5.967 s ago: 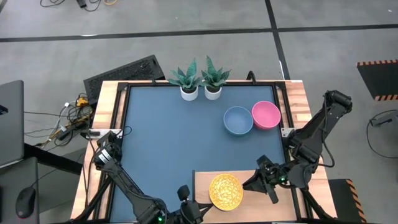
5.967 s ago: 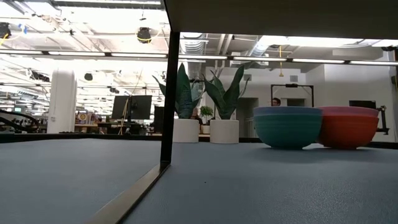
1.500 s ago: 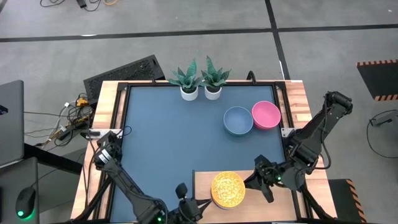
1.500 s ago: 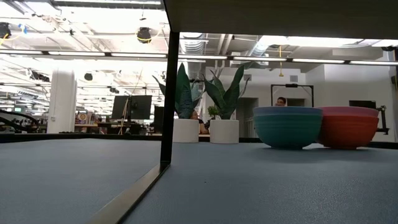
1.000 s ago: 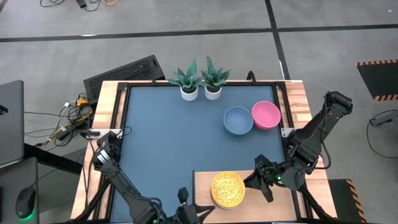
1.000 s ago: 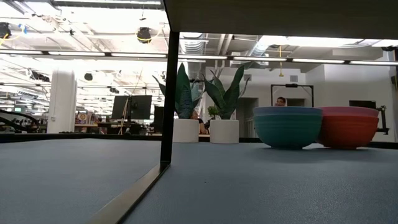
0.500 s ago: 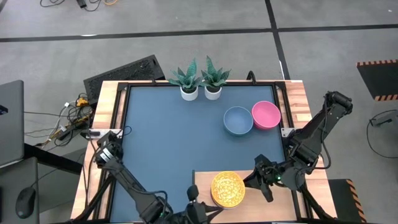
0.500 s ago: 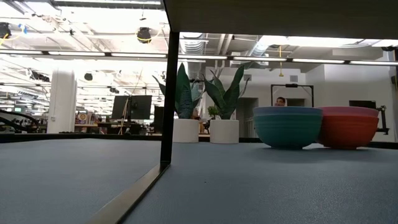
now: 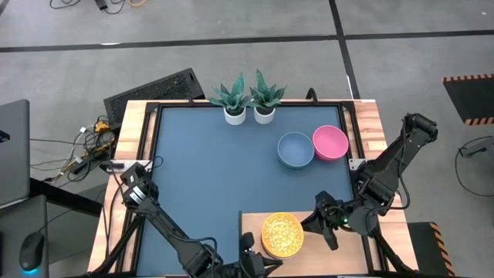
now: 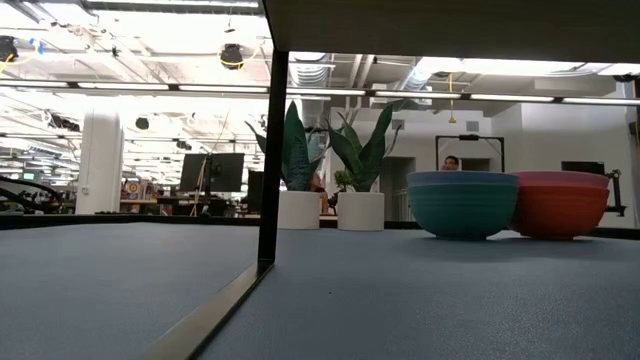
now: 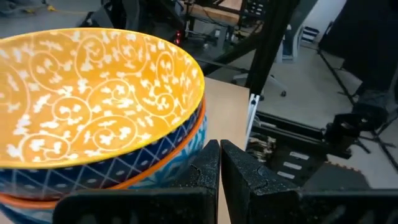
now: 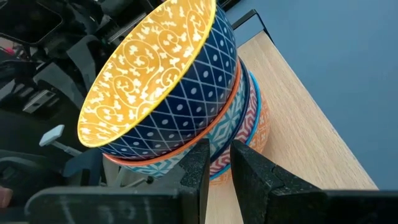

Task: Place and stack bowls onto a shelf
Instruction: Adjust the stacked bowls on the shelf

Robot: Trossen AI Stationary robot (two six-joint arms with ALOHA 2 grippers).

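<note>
Flanking the stacked bowls (image 9: 281,235) on the shelf (image 9: 251,224): closed, empty left gripper (image 9: 248,259), slightly parted, empty right gripper (image 9: 315,224).

Two potted plants (image 9: 248,99) at the table's far edge; laptop (image 9: 13,150) beside it.

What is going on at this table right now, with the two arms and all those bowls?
A stack of small patterned bowls, yellow bowl on top, stands on the shelf at the table's near edge. The right gripper sits beside the stack with a narrow gap between its fingers, holding nothing visible. The left gripper is shut on the stack's other side. The grey-blue bowl and pink bowl wait on the tabletop.
</note>
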